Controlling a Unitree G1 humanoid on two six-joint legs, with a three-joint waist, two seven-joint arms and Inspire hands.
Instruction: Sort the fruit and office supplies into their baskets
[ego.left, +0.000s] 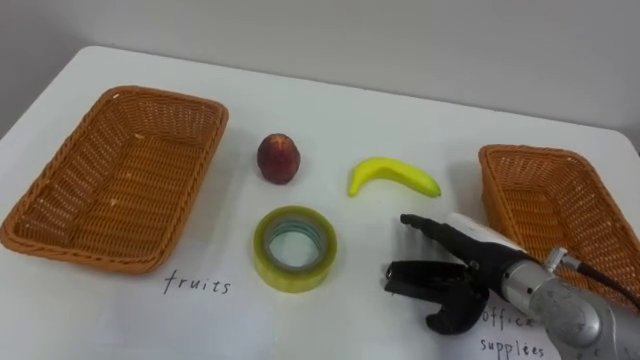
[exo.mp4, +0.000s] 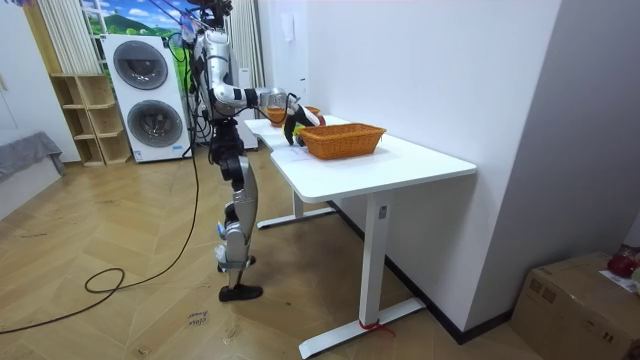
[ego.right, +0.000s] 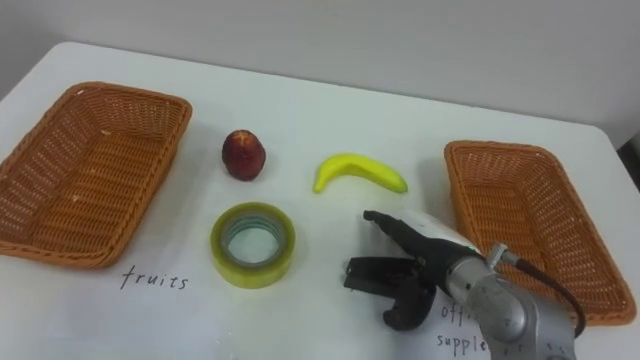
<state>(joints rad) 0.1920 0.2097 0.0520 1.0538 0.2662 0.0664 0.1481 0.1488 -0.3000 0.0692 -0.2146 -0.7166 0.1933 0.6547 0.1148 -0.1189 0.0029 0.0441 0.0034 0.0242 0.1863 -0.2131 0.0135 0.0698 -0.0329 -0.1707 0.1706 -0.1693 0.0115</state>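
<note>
At the lower right of the frame the right hand (ego.left: 466, 274) hangs over the white table (ego.left: 330, 110), its dark fingers loosely spread, the thumb held apart and nothing between them. A yellow tape roll (ego.left: 290, 275) lies at lower centre, with a peach (ego.left: 279, 158) and a banana (ego.left: 392, 176) above it. All three lie on the table between the left basket (ego.left: 110, 170) and the right basket (ego.left: 545, 205).

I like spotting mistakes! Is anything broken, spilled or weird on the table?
Nothing stands out. The peach, banana and tape lie on the table between the left basket and right basket, both upright and empty, not sorted yet. The right hand is open near the tape.
</note>
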